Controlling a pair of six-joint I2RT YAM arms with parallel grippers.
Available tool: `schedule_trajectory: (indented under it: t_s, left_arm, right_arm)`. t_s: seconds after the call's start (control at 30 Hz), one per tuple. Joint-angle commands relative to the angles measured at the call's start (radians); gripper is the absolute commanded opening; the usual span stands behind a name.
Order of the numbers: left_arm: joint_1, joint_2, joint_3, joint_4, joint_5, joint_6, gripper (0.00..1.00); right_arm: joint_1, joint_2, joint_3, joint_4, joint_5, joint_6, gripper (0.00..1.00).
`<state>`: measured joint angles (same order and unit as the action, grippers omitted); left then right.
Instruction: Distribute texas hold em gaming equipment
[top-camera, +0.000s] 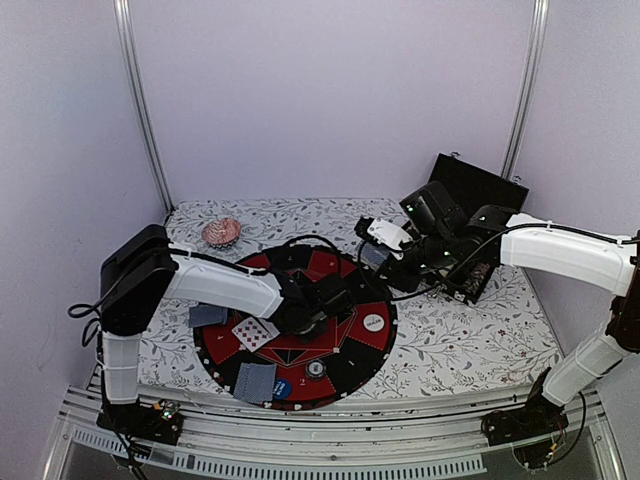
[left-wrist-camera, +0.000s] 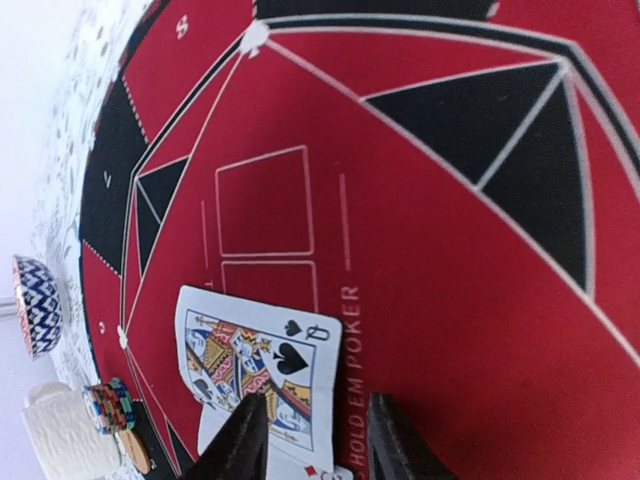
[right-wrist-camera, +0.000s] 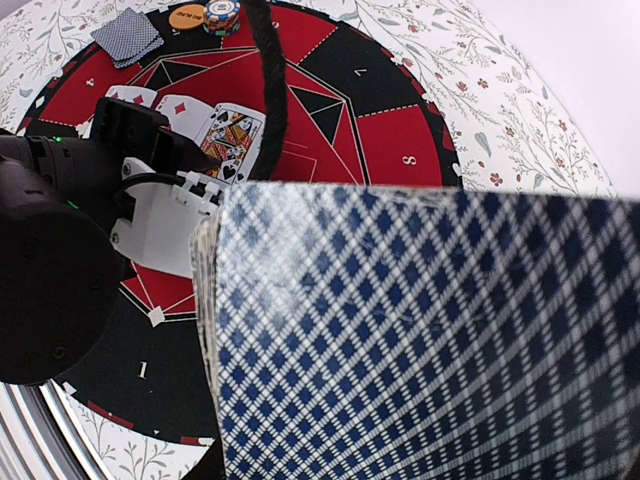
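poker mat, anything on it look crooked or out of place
The queen of spades lies askew to the printed card boxes on the poker mat, covering the edge of one box and overlapping a diamond card instead of sitting square. Nothing else stands out.

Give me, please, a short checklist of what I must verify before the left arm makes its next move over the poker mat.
1. Queen of spades lies flat and face up on the mat: ok.
2. Left gripper has its fingers apart, not pinching the queen: ok.
3. One finger is clear of the queen's edge: cannot tell; it overlaps the card in the wrist view.
4. Right gripper holds the deck: ok; the deck fills its wrist view.
5. Chip stack stands away from the left gripper: ok.
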<state>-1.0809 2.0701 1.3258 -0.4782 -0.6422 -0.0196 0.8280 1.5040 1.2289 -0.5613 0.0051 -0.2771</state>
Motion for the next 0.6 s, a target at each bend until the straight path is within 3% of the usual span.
schedule_trajectory:
  t_s: [0.0, 0.17, 0.33, 0.47, 0.57]
  left_arm:
    - [-0.013, -0.071, 0.009, -0.008, 0.086, -0.014, 0.38]
    - [-0.016, -0.205, -0.017, 0.031, 0.229, 0.003, 0.38]
    - [0.044, -0.377, -0.110, 0.157, 0.433, -0.023, 0.50]
    - [0.175, -0.531, -0.229, 0.383, 0.795, -0.136, 0.71]
    - [0.268, -0.617, -0.345, 0.660, 1.089, -0.305, 0.87]
  right_arm:
    - [-0.007, -0.030, -0.003, -0.002, -0.001, 0.003, 0.39]
    - [-0.007, -0.034, 0.000, -0.006, 0.003, 0.004, 0.39]
    - [-0.007, -0.035, 0.002, -0.004, -0.005, 0.004, 0.39]
    - [-0.005, -0.018, 0.018, -0.011, -0.034, 0.007, 0.39]
    - [0.015, -0.009, 0.028, 0.002, -0.044, 0.013, 0.40]
